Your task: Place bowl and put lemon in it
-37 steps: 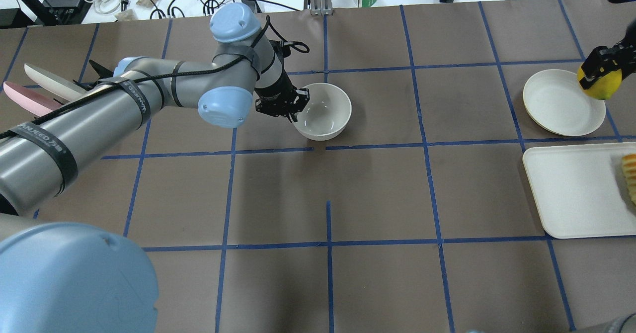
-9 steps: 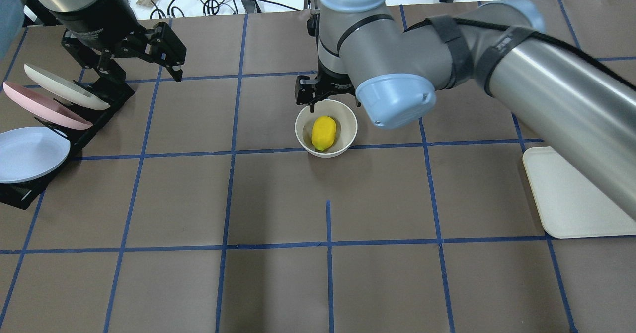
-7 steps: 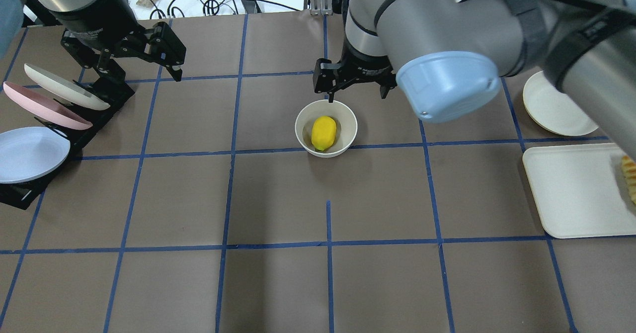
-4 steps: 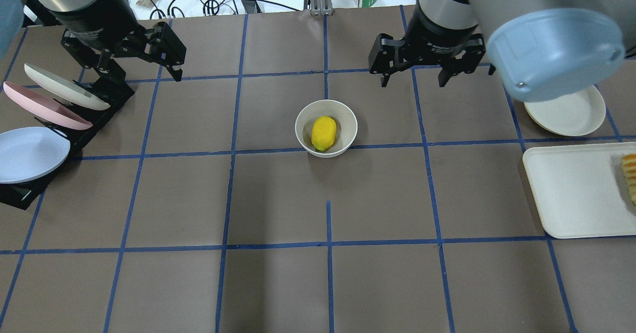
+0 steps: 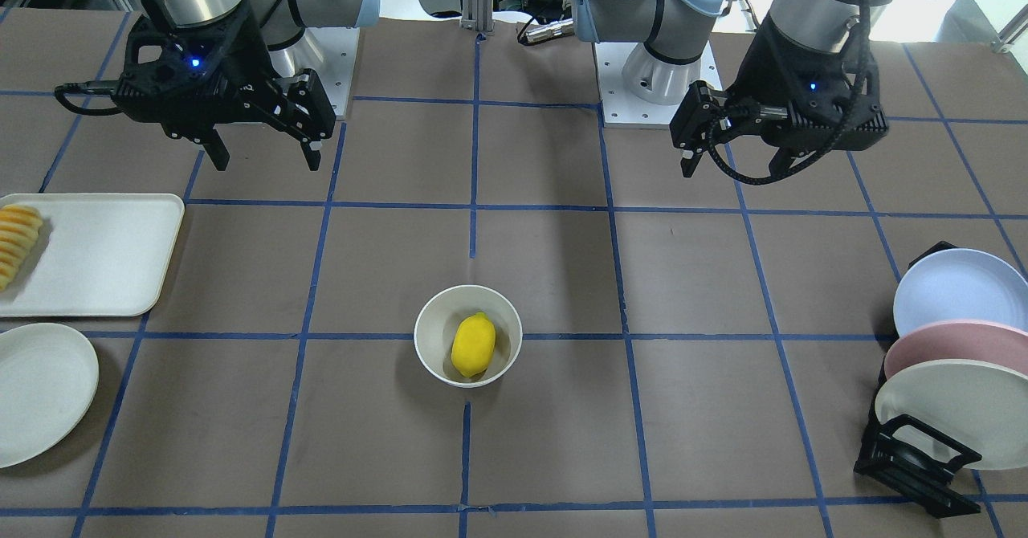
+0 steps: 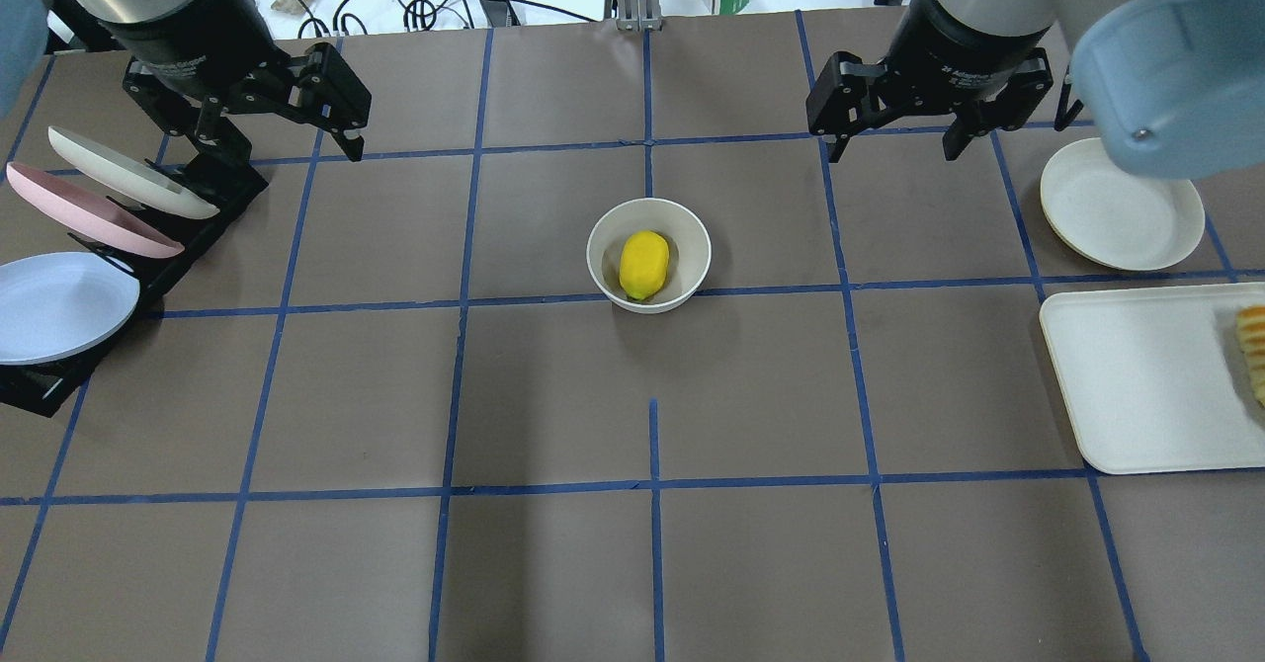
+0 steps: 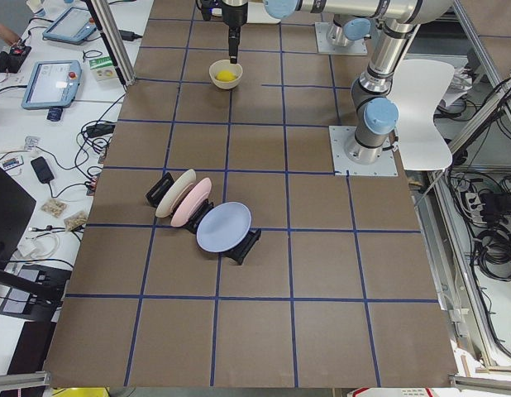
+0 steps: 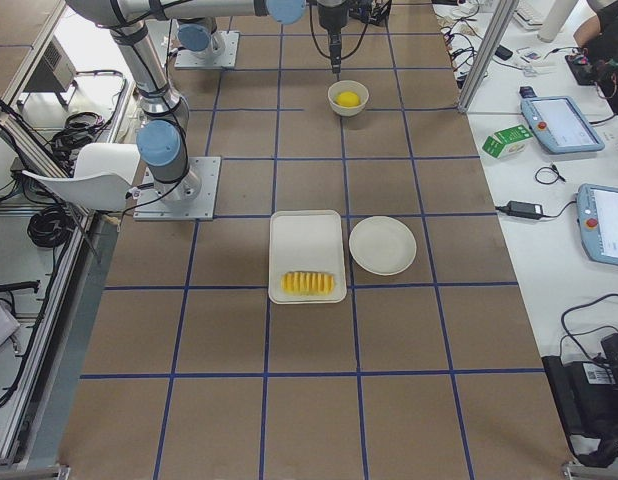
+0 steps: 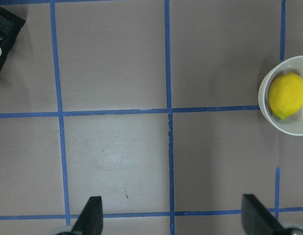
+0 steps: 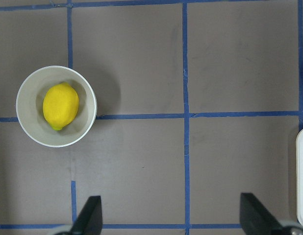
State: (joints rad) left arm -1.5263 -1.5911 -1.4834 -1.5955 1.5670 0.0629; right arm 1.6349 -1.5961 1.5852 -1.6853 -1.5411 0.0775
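The lemon (image 6: 643, 264) lies in the bowl (image 6: 600, 235), well apart from the left hand (image 9: 172, 216) and right hand (image 6: 892, 153), both spread wide.

Bright yellow oval lemon (image 6: 643, 264); small glossy off-white round bowl (image 6: 605, 252). The matte brown paper surface (image 6: 553, 395) carries a grid of blue tape lines (image 6: 553, 487). A black plate rack (image 6: 222, 196) holds a pale blue round plate (image 6: 59, 306), a pink round plate (image 6: 79, 209) and an off-white round plate (image 6: 119, 170). Ridged orange-yellow food slices (image 6: 1253, 346) lie on an off-white rectangular tray (image 6: 1137, 385).
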